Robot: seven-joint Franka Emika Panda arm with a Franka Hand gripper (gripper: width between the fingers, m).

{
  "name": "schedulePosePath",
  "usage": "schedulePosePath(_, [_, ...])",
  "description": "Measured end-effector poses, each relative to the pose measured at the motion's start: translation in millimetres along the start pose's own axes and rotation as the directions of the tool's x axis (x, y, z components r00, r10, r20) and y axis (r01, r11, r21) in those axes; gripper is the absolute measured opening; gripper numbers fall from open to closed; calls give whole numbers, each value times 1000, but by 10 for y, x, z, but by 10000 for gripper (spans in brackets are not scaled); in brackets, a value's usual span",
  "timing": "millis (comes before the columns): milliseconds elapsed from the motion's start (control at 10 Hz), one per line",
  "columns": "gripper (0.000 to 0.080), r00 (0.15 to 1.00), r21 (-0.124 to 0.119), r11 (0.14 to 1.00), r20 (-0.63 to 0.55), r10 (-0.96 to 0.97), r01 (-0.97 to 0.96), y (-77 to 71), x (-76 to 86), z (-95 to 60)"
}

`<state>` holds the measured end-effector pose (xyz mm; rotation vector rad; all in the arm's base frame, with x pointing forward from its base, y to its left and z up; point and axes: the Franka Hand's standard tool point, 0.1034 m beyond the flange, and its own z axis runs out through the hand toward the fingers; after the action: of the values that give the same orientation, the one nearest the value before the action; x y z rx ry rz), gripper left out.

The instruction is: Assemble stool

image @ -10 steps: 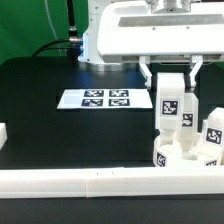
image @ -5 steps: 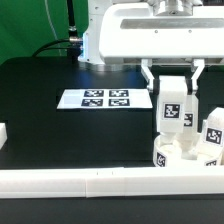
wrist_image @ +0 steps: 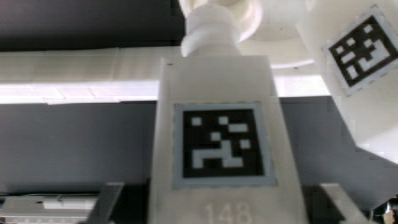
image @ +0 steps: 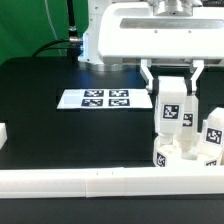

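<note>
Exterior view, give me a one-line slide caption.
Panda gripper straddles a tagged white leg held just above the stool seat, marker board alongside.

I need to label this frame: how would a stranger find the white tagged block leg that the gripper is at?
Find the big white robot arm. Below it the gripper flanks an upright white tagged block leg held just above the round white seat disc. The other tagged leg stands free.

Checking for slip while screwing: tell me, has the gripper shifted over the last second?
No. In the exterior view the gripper stands at the same spot relative to the marker board, clamped on the upright leg.
</note>
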<state>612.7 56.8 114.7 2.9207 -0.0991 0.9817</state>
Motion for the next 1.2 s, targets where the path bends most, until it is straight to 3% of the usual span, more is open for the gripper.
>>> schedulePosePath(300, [337,1000,11,1000,-4,-11,11,-112,46,38])
schedulePosePath(1200, [337,999,0,999,6,-34,34,-73,-30,152])
